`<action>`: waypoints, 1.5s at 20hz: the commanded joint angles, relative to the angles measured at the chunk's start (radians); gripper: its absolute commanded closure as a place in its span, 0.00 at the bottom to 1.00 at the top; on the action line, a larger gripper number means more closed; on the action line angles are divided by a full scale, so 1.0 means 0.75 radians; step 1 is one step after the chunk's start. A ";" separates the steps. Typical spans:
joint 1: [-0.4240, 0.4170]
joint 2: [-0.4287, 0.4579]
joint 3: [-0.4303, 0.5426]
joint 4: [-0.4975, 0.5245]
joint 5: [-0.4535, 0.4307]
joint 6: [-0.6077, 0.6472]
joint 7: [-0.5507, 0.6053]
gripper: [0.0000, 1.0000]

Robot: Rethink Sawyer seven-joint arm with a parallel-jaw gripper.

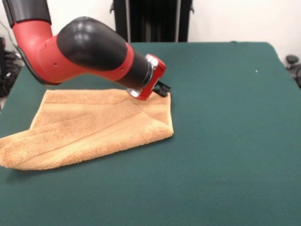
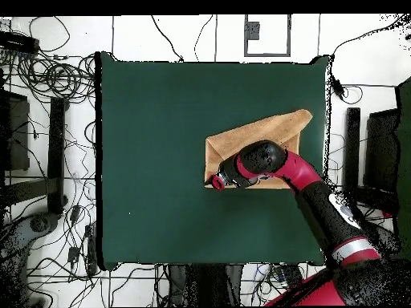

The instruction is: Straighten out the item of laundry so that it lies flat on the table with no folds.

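The golden-tan towel (image 1: 94, 127) lies on the left part of the dark green table (image 1: 225, 141). It is folded over on itself, with a thick rolled fold along its near edge and a diagonal crease near its right corner. My gripper (image 1: 162, 88) is low at the towel's far right corner, its black fingers sticking out past the red and black wrist. In the overhead view the towel (image 2: 265, 132) lies near the table's (image 2: 152, 144) right side, and the arm covers part of it, with the gripper (image 2: 215, 183) at its lower left corner.
The arm (image 1: 89, 52) reaches in from the upper left over the towel's far edge. A black stand (image 1: 150, 21) is behind the table. Cables (image 2: 48, 80) and equipment lie on the floor around the table. A dark object (image 1: 292, 61) sits beyond the right edge.
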 commanded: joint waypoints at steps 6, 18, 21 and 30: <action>-0.015 0.071 -0.037 0.337 0.051 -0.217 0.166 1.00; -0.040 0.045 -0.035 0.479 0.054 -0.362 0.194 1.00; -0.043 0.046 -0.042 0.488 0.054 -0.376 0.187 1.00; -0.027 -0.035 -0.090 0.430 0.039 -0.320 0.180 1.00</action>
